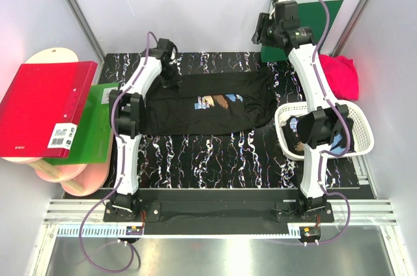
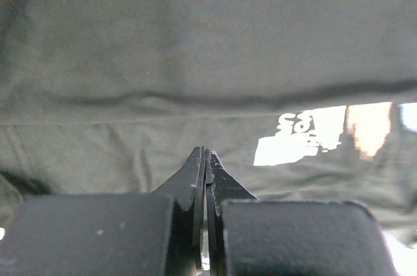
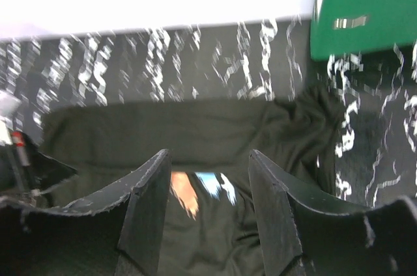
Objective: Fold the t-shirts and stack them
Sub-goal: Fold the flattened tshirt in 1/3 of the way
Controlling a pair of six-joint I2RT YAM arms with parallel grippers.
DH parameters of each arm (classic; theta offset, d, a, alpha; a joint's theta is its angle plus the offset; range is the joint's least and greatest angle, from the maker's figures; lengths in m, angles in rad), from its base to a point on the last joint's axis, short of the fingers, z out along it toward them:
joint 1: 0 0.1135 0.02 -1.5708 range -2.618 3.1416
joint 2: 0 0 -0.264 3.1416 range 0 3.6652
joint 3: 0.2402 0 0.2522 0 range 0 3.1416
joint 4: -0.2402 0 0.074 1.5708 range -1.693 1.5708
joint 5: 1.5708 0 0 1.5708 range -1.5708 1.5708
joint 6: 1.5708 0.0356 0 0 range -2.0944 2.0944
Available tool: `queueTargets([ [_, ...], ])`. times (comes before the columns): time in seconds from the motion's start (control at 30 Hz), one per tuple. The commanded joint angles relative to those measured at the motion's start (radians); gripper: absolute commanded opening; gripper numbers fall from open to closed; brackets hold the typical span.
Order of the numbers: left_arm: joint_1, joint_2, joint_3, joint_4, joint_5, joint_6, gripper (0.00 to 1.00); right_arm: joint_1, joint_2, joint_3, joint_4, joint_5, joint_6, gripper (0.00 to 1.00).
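- Top external: black tee point(image 1: 208, 103) lies flat at the centre of the table point(image 1: 215, 152), a wide band with its print up. Only this view shows the pink tee point(image 1: 342, 75), crumpled far right.
- Left wrist: left gripper point(image 2: 206, 159) pinched closed over dark cloth.
- Right wrist: right gripper point(image 3: 208, 159) jaws apart above the tee.

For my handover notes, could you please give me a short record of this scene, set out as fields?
black t-shirt: spread flat in the middle, print up
left end effector: shut, low by the shirt's left end
right end effector: open, empty, raised beyond the shirt's far right corner
pink t-shirt: bunched at far right
basket: near right, holds a dark printed garment
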Motion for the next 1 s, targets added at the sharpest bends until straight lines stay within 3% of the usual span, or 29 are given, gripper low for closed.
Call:
queueTargets([
  [0.0,-0.023,-0.008,0.021,-0.03,-0.181,0.123,0.0,0.002,-0.035,-0.057,-0.024,-0.006,-0.025,0.59],
  [0.4,-0.031,0.115,0.093,-0.036,-0.349,0.251,0.0,-0.007,-0.061,-0.114,-0.033,-0.045,-0.027,0.59],
  [0.67,-0.022,0.164,0.116,-0.043,-0.393,0.241,0.0,-0.009,-0.109,-0.192,-0.048,-0.059,-0.025,0.59],
  [0.97,0.049,0.179,0.125,-0.073,-0.519,0.237,0.0,-0.01,-0.118,-0.264,-0.199,-0.114,0.011,0.62],
])
